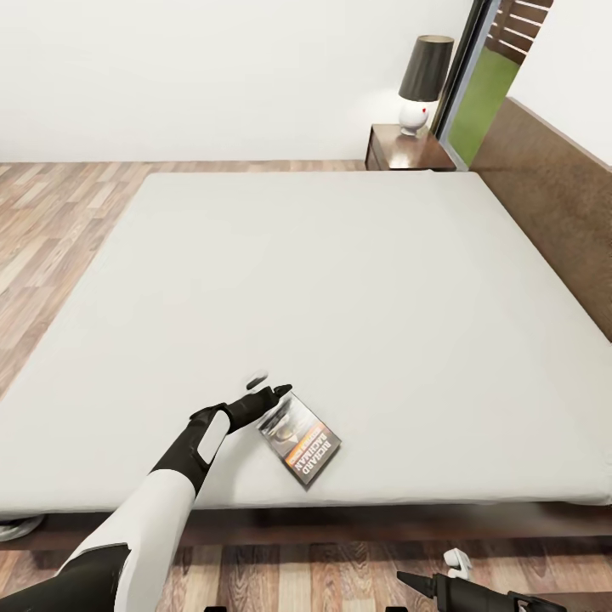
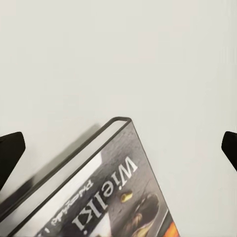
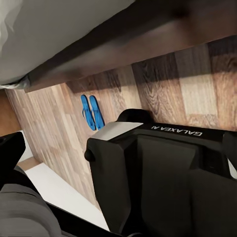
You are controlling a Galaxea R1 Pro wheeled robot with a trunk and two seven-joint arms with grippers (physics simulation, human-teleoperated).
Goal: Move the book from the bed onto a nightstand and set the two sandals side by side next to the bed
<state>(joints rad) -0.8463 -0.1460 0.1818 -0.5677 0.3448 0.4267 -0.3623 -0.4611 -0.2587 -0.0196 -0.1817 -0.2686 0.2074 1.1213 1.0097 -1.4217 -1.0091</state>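
We judge the task to be at its first step. The book (image 1: 299,439) lies flat on the bed (image 1: 340,280), close to the near edge of the mattress, so it is not yet on a nightstand (image 1: 408,150), which stands well apart at the far corner beside the headboard with a lamp (image 1: 422,82) on it. Our left gripper (image 1: 265,389) hovers at the book's far corner with its jaws spread wide; in the left wrist view the two dark fingertips (image 2: 11,148) stand at either side with the book's corner (image 2: 118,173) between them, and nothing is gripped. The right gripper (image 1: 429,585) hangs low off the bed's near side; we cannot tell how its jaws stand.

The two sandals (image 3: 92,112) lie on the wood floor, side by side and touching or nearly so (whether they count as next to the bed we cannot settle from this view).

The book is a thin paperback, its cover dark and photographic with an orange band and white lettering, turned at an angle to the mattress edge.
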